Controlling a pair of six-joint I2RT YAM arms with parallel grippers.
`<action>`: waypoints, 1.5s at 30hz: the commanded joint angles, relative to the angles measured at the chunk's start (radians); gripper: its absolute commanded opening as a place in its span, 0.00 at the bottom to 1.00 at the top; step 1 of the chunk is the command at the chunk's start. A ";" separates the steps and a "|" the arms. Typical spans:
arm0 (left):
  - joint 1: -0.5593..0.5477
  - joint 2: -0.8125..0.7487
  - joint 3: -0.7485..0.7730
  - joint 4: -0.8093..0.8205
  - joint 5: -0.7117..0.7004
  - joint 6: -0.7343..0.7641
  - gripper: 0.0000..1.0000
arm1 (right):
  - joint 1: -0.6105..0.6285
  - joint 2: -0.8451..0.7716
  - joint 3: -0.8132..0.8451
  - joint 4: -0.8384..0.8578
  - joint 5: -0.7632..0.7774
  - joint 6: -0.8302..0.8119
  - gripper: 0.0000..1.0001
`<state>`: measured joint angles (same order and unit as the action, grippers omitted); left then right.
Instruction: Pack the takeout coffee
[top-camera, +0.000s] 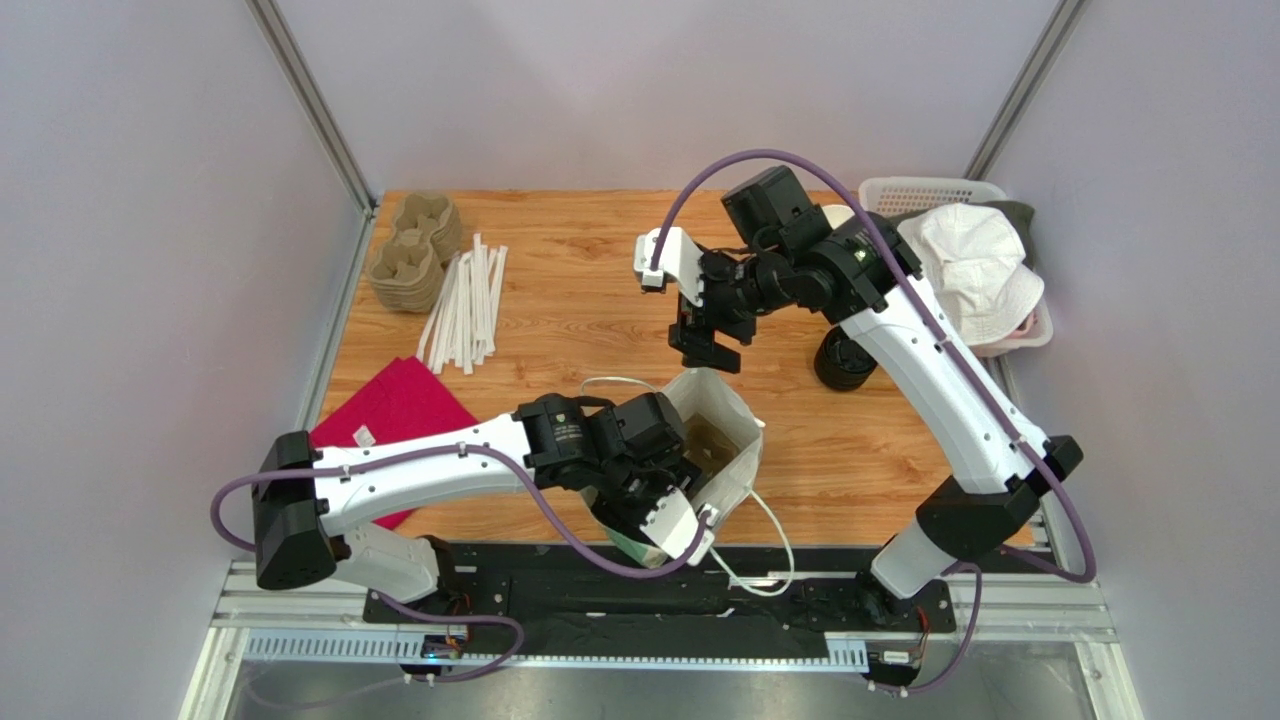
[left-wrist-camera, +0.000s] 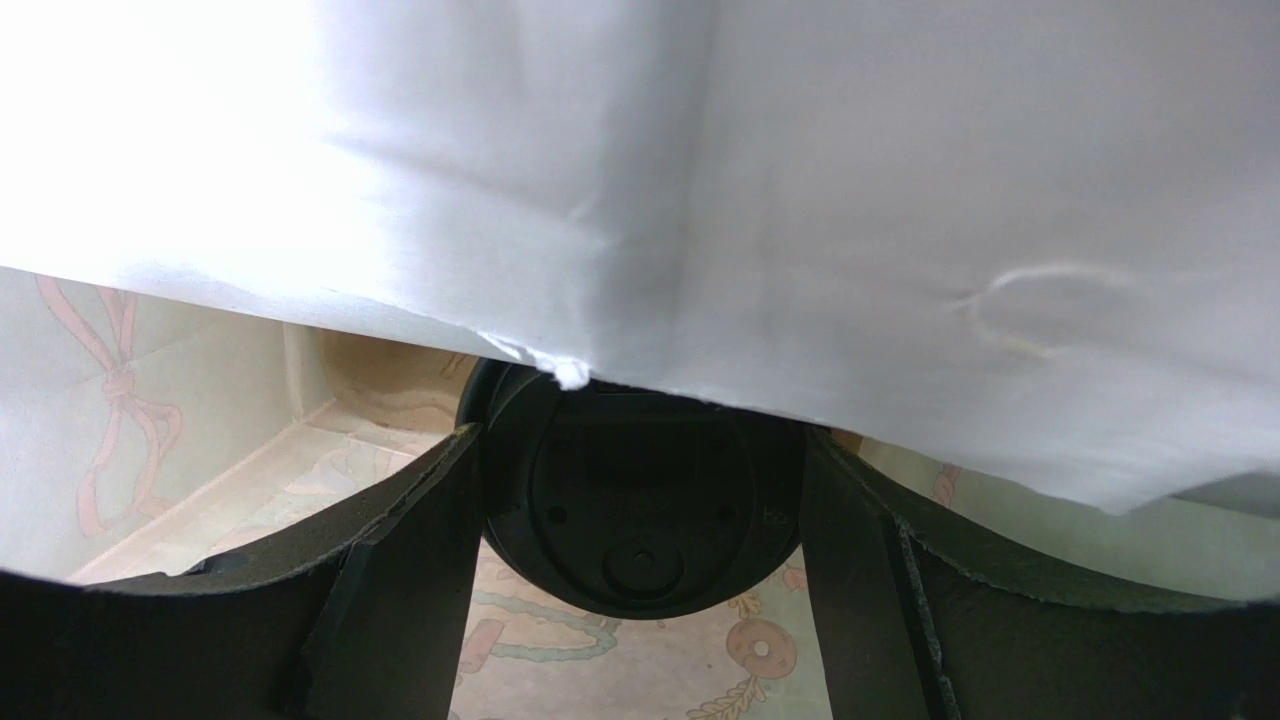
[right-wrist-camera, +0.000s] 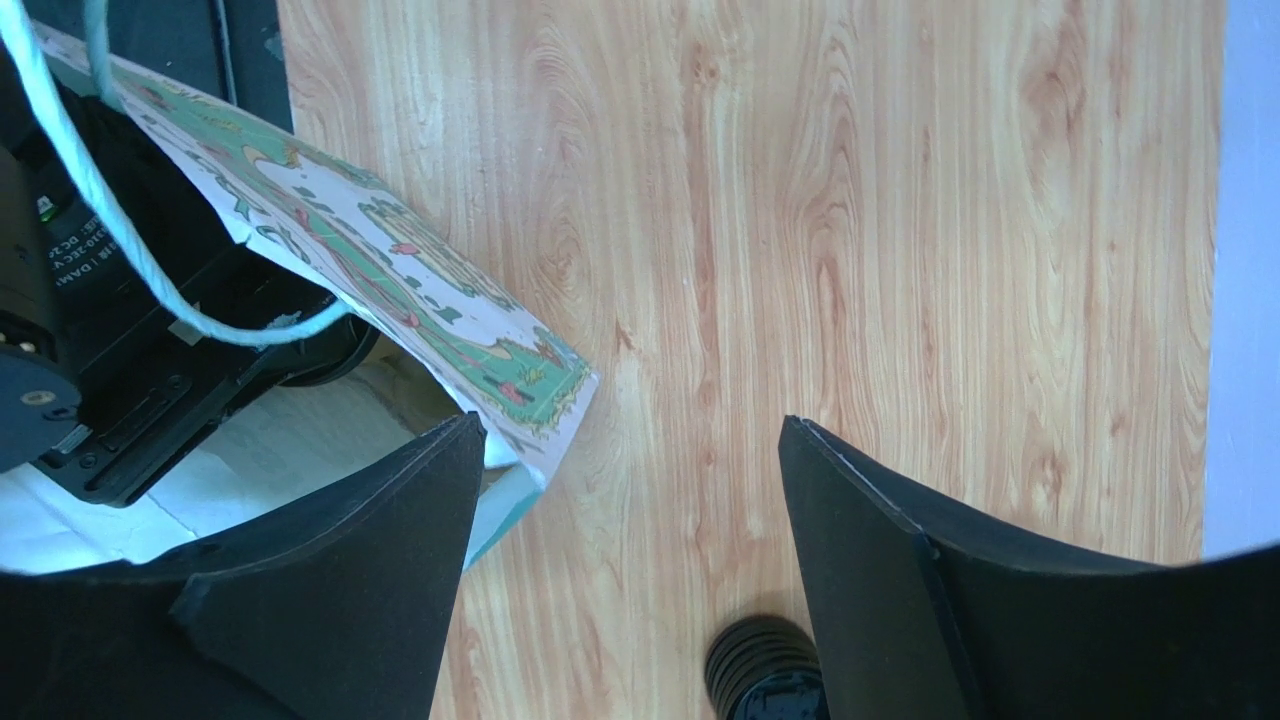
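Wood-grain worktop (top-camera: 586, 300) runs between pale walls, and much of what matters on it is hidden from us. From the left wrist, a white wall of the paper bag (left-wrist-camera: 751, 195) covers the upper half of the view. Under its lower edge we see only the round black lid of the takeout coffee (left-wrist-camera: 639, 518), down inside the bag; its brown cup is out of sight. The left jaws (left-wrist-camera: 642, 438) stand spread wide within the bag's mouth, with the lid showing in the gap between them; whether the fingers touch it we cannot tell. From above, the left arm's wrist blocks most of the bag's opening. The right jaws (top-camera: 706, 348) hang above the bag, spread wide and pinching nothing. At the bottom edge of the right wrist view a ribbed black object (right-wrist-camera: 766, 668) is cut off.
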<state>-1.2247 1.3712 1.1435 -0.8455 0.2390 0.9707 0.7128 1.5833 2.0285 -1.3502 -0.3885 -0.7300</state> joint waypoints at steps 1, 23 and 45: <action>0.024 0.042 0.035 -0.147 0.043 0.079 0.00 | 0.022 0.021 0.035 -0.105 -0.102 -0.129 0.75; 0.114 0.083 0.102 -0.228 0.045 0.140 0.00 | 0.010 0.003 -0.142 -0.141 -0.107 -0.203 0.00; 0.180 0.048 0.160 -0.152 -0.055 -0.041 0.00 | -0.053 -0.155 -0.238 -0.086 -0.023 0.055 0.00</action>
<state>-1.0630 1.4284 1.2709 -0.9802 0.1993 0.9760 0.6647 1.4830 1.8122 -1.3499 -0.4362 -0.7254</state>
